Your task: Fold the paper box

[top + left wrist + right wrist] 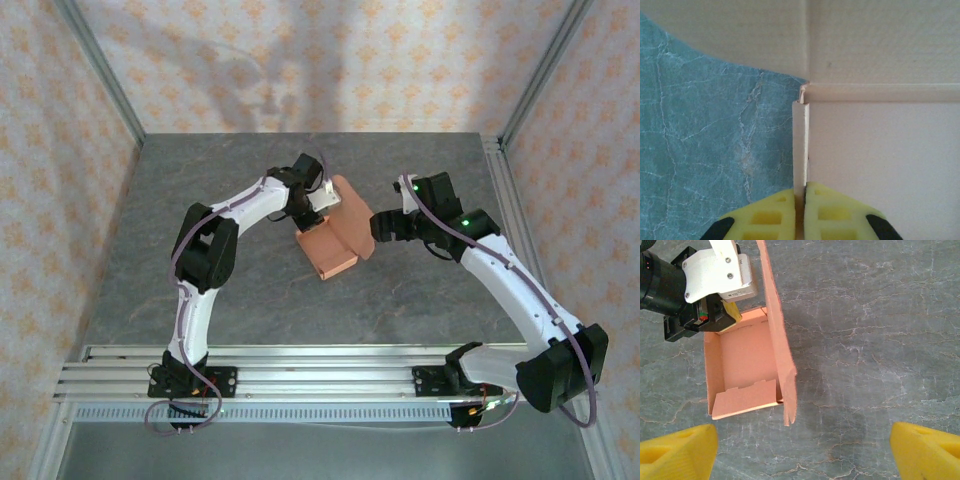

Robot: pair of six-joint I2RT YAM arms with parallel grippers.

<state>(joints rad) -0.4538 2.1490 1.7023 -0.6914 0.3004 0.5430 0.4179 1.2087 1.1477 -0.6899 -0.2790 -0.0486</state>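
- Left wrist view — left gripper (801,212) clamped on the paper box (880,160) wall; pinch firmly.
- Right gripper (802,450), jaws apart, just beside the paper box — press its tall flap (777,330) squarely.

Lighting check: soft, even

From above I see diffuse light, faint blurred shadows on the back wall (290,85). My left wrist view is washed out: the paper box (880,165) reads cream, the table (700,150) teal. Right wrist is crisp; a soft shadow lies beside the box
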